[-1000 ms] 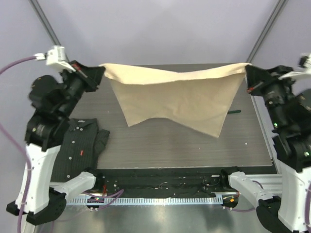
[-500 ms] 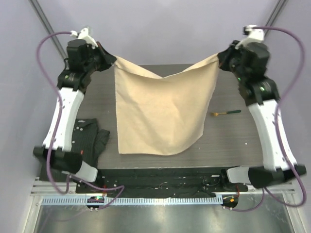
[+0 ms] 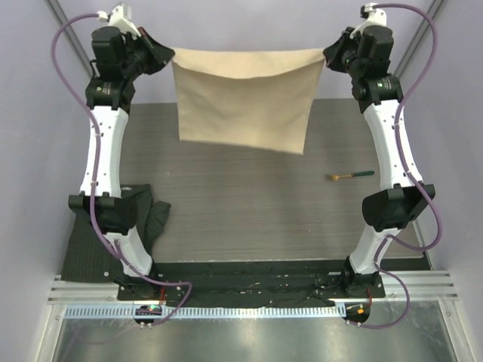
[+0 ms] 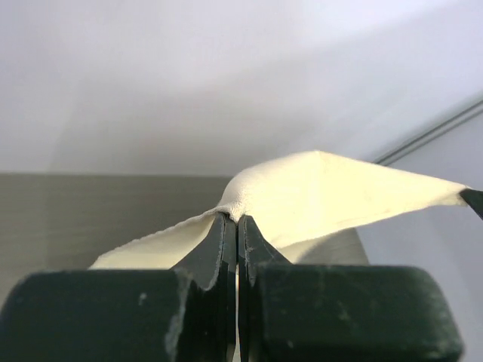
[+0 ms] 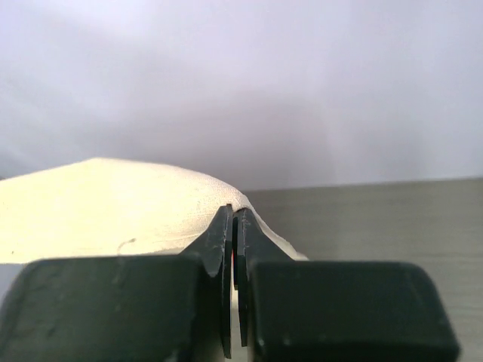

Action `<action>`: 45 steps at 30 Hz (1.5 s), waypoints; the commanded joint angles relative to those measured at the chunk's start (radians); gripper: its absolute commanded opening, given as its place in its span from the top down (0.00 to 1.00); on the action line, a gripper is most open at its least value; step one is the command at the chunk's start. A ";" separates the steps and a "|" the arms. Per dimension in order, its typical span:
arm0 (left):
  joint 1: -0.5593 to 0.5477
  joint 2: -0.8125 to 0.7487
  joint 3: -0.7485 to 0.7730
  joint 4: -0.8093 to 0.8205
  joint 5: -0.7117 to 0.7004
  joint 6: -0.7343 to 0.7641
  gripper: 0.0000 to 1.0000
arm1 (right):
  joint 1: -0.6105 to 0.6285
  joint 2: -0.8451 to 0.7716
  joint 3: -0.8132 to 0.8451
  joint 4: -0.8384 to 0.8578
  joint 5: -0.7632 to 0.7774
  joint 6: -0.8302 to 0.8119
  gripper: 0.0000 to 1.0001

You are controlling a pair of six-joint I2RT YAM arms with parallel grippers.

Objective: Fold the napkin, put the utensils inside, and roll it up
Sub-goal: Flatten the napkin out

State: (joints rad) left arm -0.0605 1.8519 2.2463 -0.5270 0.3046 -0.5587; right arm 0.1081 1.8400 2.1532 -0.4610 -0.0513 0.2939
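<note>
Napkin point(image 3: 241, 98) hangs spread in the air over the far end of the table point(image 3: 249, 211). Left gripper point(image 3: 167, 56) and right gripper point(image 3: 328, 54) each pinch a top corner, clamped tight on cloth. Suggest lowering both arms evenly with the top edge taut, then laying it flat, clear of the utensil point(image 3: 349, 176).

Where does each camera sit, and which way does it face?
Top external: above and behind the bases, looking down at the table; both arms show, holding the napkin.
Left wrist: on the left arm, looking past the left gripper, shut on a napkin corner.
Right wrist: likewise; right gripper shut on the other corner.
All three share the napkin.
</note>
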 commanded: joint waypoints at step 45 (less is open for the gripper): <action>0.013 -0.792 -1.065 -0.179 -0.099 0.198 0.00 | -0.008 -0.802 -1.492 -0.179 0.183 0.350 0.33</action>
State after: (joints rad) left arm -0.0509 1.0260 1.1164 -0.7483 0.2398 -0.4107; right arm 0.1089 1.0271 0.6819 -0.6430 0.0734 0.5892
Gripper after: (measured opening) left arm 0.996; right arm 0.699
